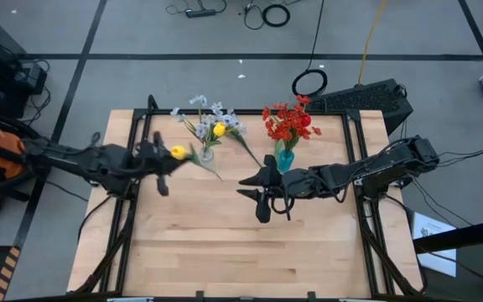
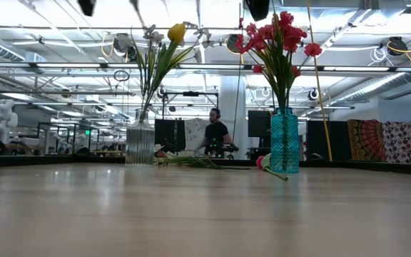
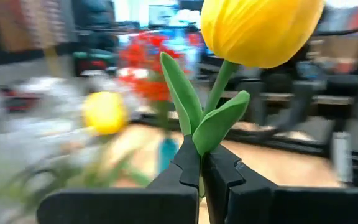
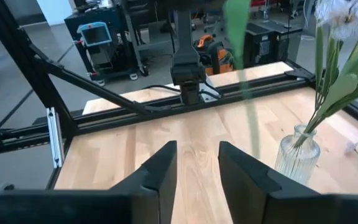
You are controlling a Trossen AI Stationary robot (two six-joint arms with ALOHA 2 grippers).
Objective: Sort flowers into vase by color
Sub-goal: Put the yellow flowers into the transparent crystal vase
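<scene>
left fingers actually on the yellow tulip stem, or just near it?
Touching. The left wrist view shows the left gripper with its fingers shut on the stem of the yellow tulip, with no gap either side.

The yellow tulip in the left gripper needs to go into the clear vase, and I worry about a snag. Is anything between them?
Nothing solid. The left gripper is shut on the yellow tulip just beside the clear vase. Only the flowers already in the vase crowd its mouth. The right gripper, open, waits near the blue vase.
</scene>
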